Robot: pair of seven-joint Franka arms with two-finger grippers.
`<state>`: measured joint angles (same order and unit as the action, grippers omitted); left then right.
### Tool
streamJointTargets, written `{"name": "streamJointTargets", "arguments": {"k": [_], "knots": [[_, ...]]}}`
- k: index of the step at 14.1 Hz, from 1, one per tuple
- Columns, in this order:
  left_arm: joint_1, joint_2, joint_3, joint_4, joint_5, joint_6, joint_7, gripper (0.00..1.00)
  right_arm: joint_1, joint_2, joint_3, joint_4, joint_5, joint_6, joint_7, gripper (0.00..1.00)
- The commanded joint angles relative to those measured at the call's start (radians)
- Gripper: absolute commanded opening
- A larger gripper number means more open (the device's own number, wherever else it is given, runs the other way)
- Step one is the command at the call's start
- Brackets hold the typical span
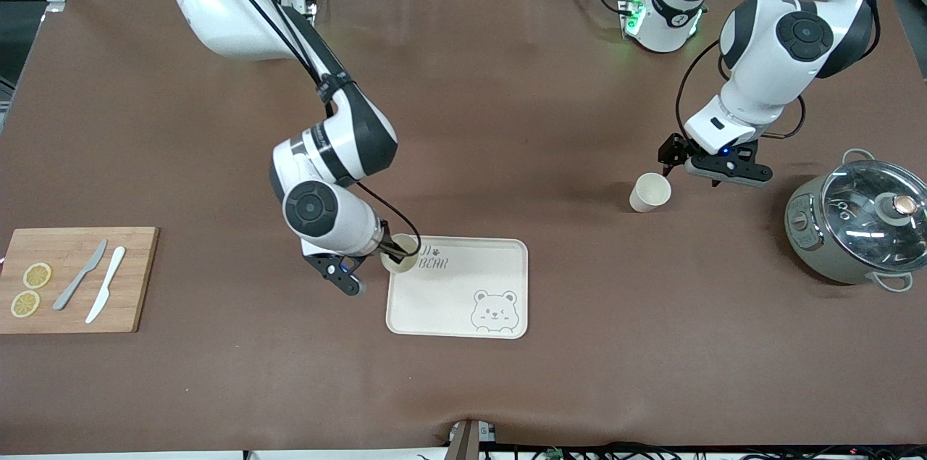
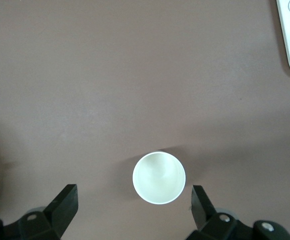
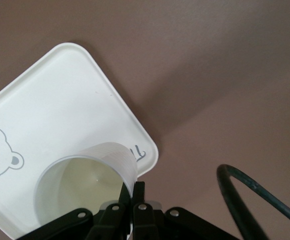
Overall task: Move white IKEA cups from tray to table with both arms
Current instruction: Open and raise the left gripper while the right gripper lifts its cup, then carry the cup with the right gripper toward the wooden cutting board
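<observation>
My right gripper (image 1: 395,248) pinches the cup's (image 1: 403,254) rim at the tray's (image 1: 463,297) eleven-o'clock corner: lift straight. My left gripper (image 1: 691,164), spread wide, waits above the placed cup (image 1: 649,192).

Cream-white cups (image 1: 649,192), cream bear-printed tray (image 1: 463,300), brown table (image 1: 507,119).

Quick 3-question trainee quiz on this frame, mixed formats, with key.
1. True or false: both cups are on the tray.
2. The right hand is: A) open over the pot, B) shut on a cup's rim, C) holding a knife.
3. Fill in: the cup on the table stands upright below the fingers of the open ____ hand.

Key: 1 false; 2 B, gripping the cup lifted off the tray; 3 left.
</observation>
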<state>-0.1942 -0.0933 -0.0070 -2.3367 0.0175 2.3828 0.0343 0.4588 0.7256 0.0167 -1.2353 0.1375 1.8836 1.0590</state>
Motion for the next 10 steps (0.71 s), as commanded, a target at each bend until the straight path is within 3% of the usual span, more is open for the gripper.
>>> {"name": "streamJointTargets", "arguments": {"k": [1,6,10], "knots": [[0.006,-0.008,-0.005,0.08,-0.007,-0.153,0.001,1.0,-0.026,-0.034,0.003,-0.056,0.011,-0.018,-0.091,0.0],[0.007,-0.02,-0.007,0.138,-0.013,-0.269,-0.025,1.0,-0.127,-0.127,0.002,-0.192,0.008,-0.011,-0.348,0.0],[-0.001,-0.025,-0.025,0.195,-0.011,-0.29,-0.051,1.0,-0.202,-0.167,0.002,-0.275,0.001,0.003,-0.542,0.0]]}}
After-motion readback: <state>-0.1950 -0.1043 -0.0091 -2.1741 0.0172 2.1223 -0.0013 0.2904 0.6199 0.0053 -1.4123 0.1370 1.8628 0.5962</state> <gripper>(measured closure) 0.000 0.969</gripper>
